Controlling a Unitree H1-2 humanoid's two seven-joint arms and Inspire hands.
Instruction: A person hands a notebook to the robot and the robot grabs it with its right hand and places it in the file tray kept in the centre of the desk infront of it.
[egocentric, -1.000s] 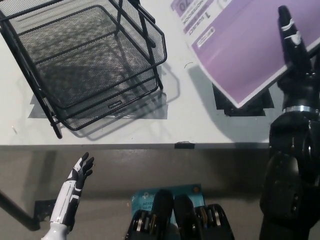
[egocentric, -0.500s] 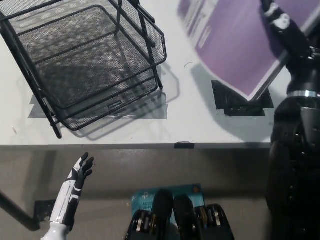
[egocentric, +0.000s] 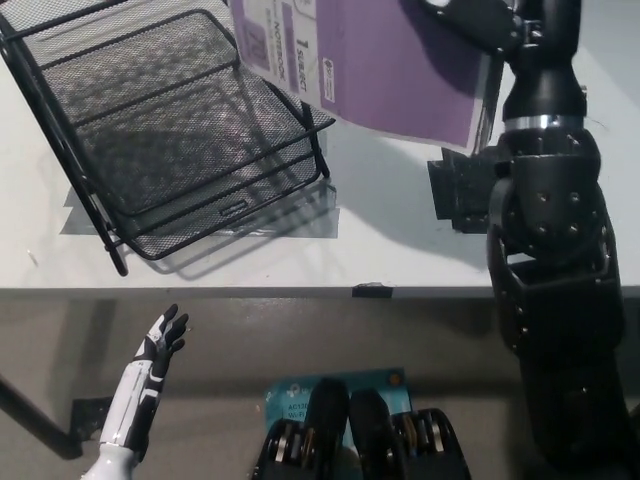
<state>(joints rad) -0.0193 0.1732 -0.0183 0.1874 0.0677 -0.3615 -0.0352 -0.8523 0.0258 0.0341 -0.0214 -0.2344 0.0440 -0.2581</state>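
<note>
Notebook (egocentric: 390, 60), purple cover with white label strips, is held above the white desk (egocentric: 400, 240) at the top of the head view. Its left edge overlaps the right rim of the black wire-mesh file tray (egocentric: 170, 130); whether it touches the mesh cannot be told. Right hand (egocentric: 475, 20), black, sits at the notebook's upper right, fingers closed on the cover; fingertips are cut off by the picture's top edge. Right arm (egocentric: 550, 250) rises from bottom right. Left hand (egocentric: 160, 345), white with dark fingers, rests low at lower left, below the desk edge, fingers straight and slightly spread, holding nothing.
</note>
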